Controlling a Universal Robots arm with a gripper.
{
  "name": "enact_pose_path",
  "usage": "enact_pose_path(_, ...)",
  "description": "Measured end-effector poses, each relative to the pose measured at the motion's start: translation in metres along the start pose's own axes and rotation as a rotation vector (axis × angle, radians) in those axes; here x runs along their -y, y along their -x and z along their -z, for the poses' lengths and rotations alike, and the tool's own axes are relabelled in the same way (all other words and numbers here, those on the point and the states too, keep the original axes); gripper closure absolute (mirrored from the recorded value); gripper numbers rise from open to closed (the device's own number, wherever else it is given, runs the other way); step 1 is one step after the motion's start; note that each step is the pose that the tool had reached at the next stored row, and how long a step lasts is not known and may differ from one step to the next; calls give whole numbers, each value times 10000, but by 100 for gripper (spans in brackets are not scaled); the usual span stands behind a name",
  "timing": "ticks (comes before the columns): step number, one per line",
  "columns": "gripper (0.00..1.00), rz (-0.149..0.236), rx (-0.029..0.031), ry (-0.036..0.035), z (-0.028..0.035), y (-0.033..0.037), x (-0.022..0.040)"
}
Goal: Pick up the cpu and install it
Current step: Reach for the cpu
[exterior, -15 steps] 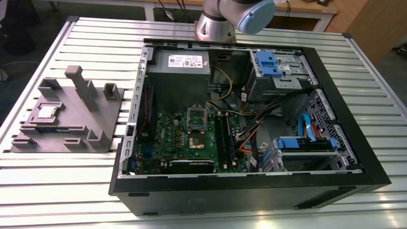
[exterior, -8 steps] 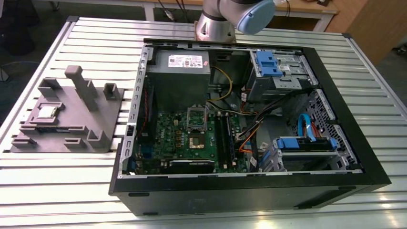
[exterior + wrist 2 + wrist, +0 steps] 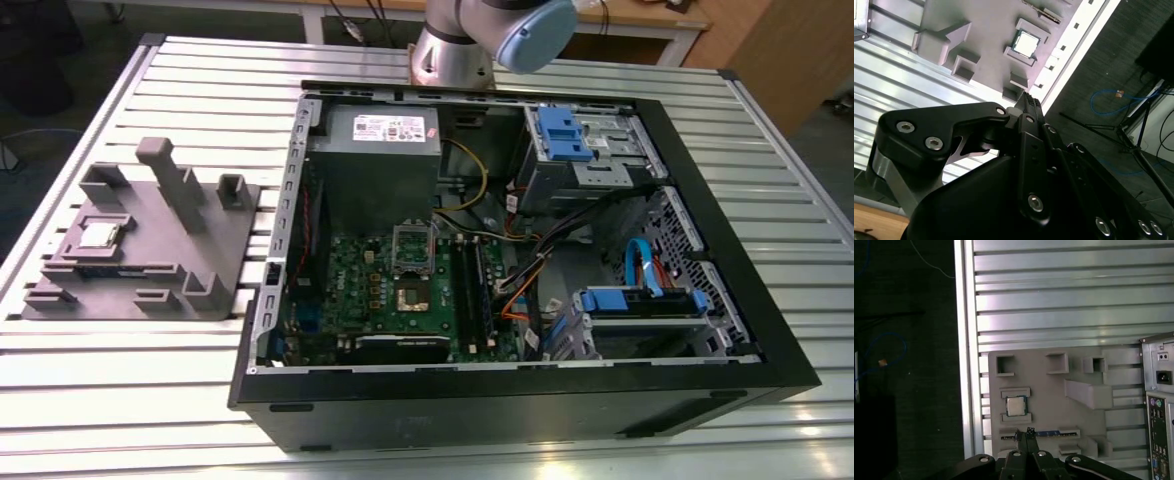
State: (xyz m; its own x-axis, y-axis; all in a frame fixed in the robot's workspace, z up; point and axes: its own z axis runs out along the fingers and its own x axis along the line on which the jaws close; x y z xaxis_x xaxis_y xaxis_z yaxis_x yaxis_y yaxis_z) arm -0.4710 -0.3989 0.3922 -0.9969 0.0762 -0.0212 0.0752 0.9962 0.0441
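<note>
The cpu (image 3: pixel 1015 406) lies flat in a framed square pocket of the grey fixture tray (image 3: pixel 1054 405), with no long axis to line up on. My fingers (image 3: pixel 1030 437) are pressed together on nothing, their tips high over the tray's near edge, the cpu just ahead of them and apart. The tray sits on the slatted bench (image 3: pixel 134 400) beside the open computer case (image 3: pixel 534 410).

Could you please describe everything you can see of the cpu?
The cpu is a small flat square chip with a silvery-grey metal top and a thin dark green edge. It lies flat, top up, in a raised-edged recess of the grey holder tray on the slatted table beside the computer case. Nothing grips it.
</note>
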Motion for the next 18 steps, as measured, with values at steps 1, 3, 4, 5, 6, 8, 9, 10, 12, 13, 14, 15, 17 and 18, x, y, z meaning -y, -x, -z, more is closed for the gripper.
enact_pose_path(1,90,0,0,0,0,-7,1)
enact_pose_path(3,90,0,0,0,1,-21,2)
enact_pose_path(4,90,0,0,0,1,-28,2)
enact_pose_path(5,90,0,1,0,1,-35,3)
enact_pose_path(6,90,0,0,0,1,-42,3)
enact_pose_path(8,90,0,0,0,1,-56,4)
enact_pose_path(9,90,0,0,0,1,-63,5)
enact_pose_path(10,90,0,0,0,1,-70,6)
enact_pose_path(12,90,1,1,1,1,-75,6)
enact_pose_path(13,90,1,0,1,2,-66,5)
enact_pose_path(14,90,1,0,0,1,-45,3)
enact_pose_path(15,90,1,0,0,1,-33,3)
enact_pose_path(17,90,-2,0,0,0,-32,2)
enact_pose_path(18,90,0,0,0,0,-19,1)
